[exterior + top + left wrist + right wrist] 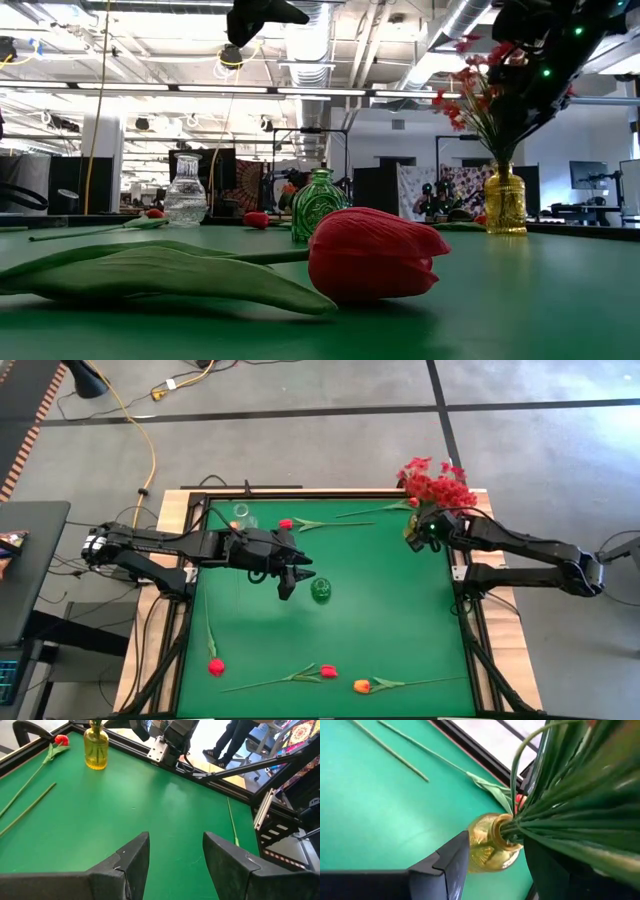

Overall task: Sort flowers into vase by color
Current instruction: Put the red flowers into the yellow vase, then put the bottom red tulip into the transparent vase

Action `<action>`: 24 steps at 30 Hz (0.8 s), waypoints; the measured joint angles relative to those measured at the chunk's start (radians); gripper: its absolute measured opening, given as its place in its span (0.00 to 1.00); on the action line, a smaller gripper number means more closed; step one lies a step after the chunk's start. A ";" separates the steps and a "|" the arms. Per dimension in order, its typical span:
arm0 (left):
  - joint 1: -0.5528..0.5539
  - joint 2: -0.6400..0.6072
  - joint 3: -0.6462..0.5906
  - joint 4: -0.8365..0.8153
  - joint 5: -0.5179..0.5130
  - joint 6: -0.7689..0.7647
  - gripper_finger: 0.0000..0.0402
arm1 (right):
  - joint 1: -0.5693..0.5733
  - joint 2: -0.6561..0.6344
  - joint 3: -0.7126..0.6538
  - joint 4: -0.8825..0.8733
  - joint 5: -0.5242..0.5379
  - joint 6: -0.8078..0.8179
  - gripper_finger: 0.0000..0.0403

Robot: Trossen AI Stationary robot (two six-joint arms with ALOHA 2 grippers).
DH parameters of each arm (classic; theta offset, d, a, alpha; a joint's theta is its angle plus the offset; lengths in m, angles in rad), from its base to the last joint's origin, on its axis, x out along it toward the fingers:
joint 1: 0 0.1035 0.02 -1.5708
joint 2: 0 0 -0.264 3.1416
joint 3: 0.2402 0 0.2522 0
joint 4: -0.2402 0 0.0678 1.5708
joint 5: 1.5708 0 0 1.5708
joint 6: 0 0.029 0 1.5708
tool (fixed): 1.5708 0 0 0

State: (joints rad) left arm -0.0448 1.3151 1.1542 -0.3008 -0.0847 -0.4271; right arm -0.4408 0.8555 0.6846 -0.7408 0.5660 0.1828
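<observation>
A yellow glass vase (pixel 505 200) stands at the far right corner and holds red blossom sprays (pixel 437 484) on green stems (pixel 560 795). My right gripper (pixel 413 540) is open, its fingers either side of the vase neck (pixel 501 827) and the stem bundle. My left gripper (pixel 290 582) hangs open above the mat, beside a green vase (pixel 320 591). A clear vase (pixel 242 515) stands at the far left. Loose on the mat lie a red tulip (pixel 285 523), another red tulip (pixel 215 666), a red-pink tulip (pixel 328 672) and an orange tulip (pixel 362 686). My right gripper (pixel 495 845) stands open around the stems just above the yellow vase's neck, coming from above at a slant. The stems (pixel 570 835) pass in front of one finger, and I cannot tell whether that finger touches them.
Another red tulip lies near the far edge, left of the yellow vase. A black frame rail (pixel 470 650) borders the green mat. The right of the mat is mostly open. In the left wrist view, a person's legs (pixel 235 740) show beyond the table.
</observation>
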 joint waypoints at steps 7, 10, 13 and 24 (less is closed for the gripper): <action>0.000 0.000 0.000 0.000 0.020 0.000 0.43 | 0.000 0.000 0.014 -0.004 -0.067 0.000 0.53; 0.000 0.000 0.000 0.000 0.025 0.000 0.43 | 0.000 0.000 0.033 -0.014 -0.127 0.018 0.53; 0.000 0.000 0.000 0.000 0.026 0.000 0.43 | 0.000 0.000 0.060 -0.047 -0.148 0.042 0.53; 0.000 0.000 0.000 0.000 0.026 0.001 0.43 | -0.001 0.000 0.162 -0.204 -0.266 0.056 0.53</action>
State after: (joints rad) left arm -0.0452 1.3151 1.1542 -0.3008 -0.0589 -0.4264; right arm -0.4416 0.8555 0.8462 -0.9450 0.2999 0.2386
